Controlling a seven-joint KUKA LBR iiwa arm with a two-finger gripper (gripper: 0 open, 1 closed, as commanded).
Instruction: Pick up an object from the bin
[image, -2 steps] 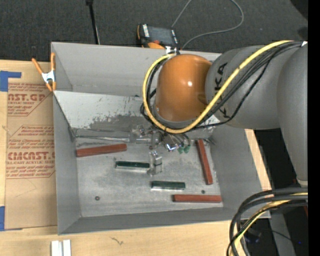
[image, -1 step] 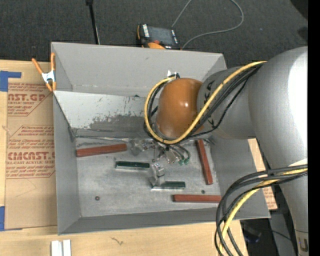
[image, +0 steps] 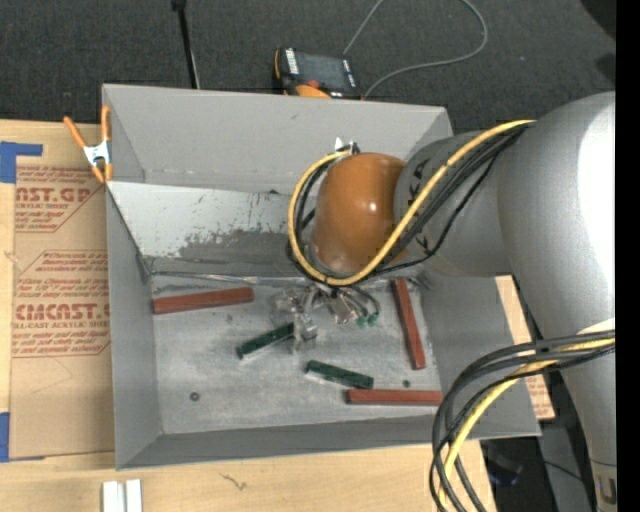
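So the pincer is down at the bin floor right by a dark green stick, can't tell if it's clenched or released, nothing looks lifted yet.

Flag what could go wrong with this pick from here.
1. The gripper sits by the upper right end of a dark green stick mid-bin, not over its middle; grasped there, the stick might swing or slip out.
2. A small green piece and a red-brown stick lie close by, toward the view's right; they could get nudged or caught too.
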